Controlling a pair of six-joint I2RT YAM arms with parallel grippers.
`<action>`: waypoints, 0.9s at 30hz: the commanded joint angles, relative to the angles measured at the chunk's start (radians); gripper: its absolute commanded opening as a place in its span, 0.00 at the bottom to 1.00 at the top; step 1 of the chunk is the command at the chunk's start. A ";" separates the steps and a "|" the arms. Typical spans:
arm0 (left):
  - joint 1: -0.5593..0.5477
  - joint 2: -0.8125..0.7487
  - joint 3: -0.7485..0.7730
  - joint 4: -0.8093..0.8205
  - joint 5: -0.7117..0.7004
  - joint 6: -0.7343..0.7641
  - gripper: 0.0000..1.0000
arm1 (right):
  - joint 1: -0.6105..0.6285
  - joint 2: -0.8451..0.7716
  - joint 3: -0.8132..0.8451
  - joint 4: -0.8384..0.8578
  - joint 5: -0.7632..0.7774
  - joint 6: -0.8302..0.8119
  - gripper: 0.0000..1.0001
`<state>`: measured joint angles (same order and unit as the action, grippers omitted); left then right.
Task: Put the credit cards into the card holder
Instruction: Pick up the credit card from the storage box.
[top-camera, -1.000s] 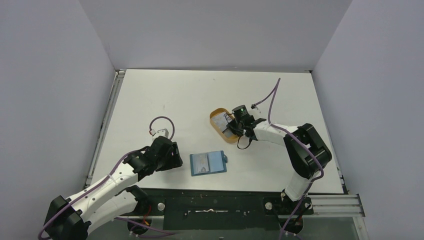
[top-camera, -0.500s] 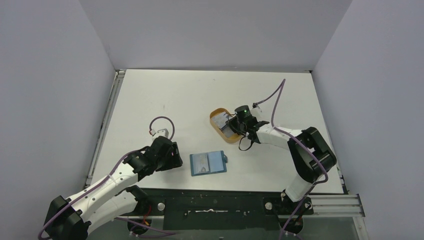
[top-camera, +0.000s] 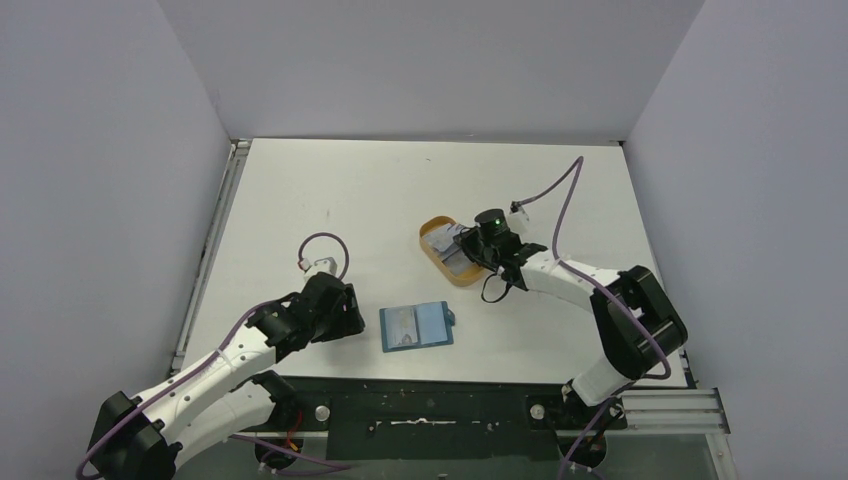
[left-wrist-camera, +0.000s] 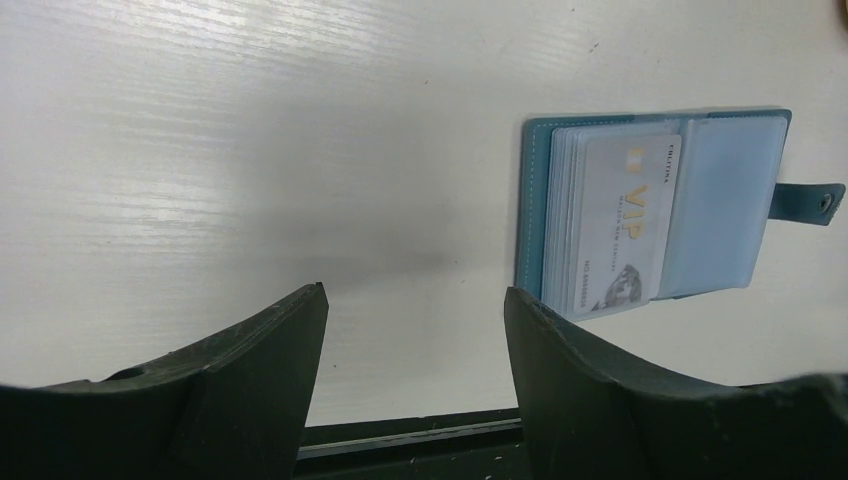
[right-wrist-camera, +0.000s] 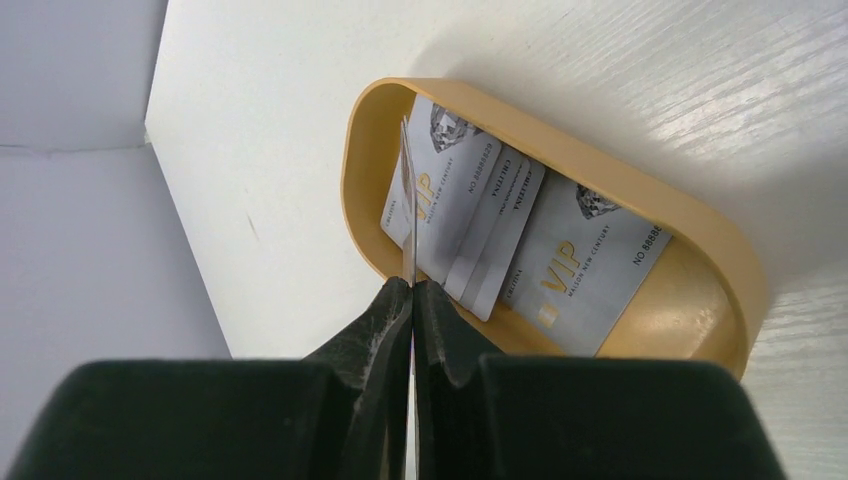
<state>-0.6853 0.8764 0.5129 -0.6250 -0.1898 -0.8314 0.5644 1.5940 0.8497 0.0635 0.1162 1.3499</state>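
The black fingers of the right gripper are pressed together on one thin, silvery grey-white plastic card. It is pinched by one end, so it stands on edge and shows to the wrist camera only as a fine line. That hold looks deliberate, since a stiff, flat card gripped at one end leaves the other end free to slide into a narrow pocket. Beneath it lies the shallow orange-tan oval tray, smooth and matte with a raised rim. In the tray is a loose fan of the other grey-white cards, glossy and overlapping, with gold "VIP" lettering and small dark print. The rim probably keeps them from skating away while one is picked out. Whether the held card's far end touches them cannot be told.

The left gripper has its dark, blunt fingers well apart and holds nothing, low over the white, faintly grained table. Just beyond it lies the small teal-blue folding card holder, open and flat, with a stitched edge. Inside it is lighter blue, with soft clear pockets. One pocketed card sits in its left half, and the snap tab sticks out sideways. From above, the card holder lies near the table's front edge between the arms, a small gap from the tray. The left gripper seems stationed there to steady the limp holder.
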 joint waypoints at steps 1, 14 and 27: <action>0.005 -0.021 0.055 0.012 -0.039 0.001 0.63 | 0.011 -0.097 0.002 -0.011 0.050 -0.014 0.00; 0.010 -0.181 0.216 -0.025 -0.126 0.088 0.71 | -0.018 -0.531 0.045 -0.306 -0.203 -0.274 0.00; 0.013 -0.292 0.156 0.378 0.161 0.119 0.91 | -0.072 -0.758 0.109 -0.539 -0.454 -0.418 0.00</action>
<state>-0.6777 0.5877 0.6785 -0.4431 -0.1642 -0.7231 0.5026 0.8448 0.9245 -0.4423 -0.2028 1.0019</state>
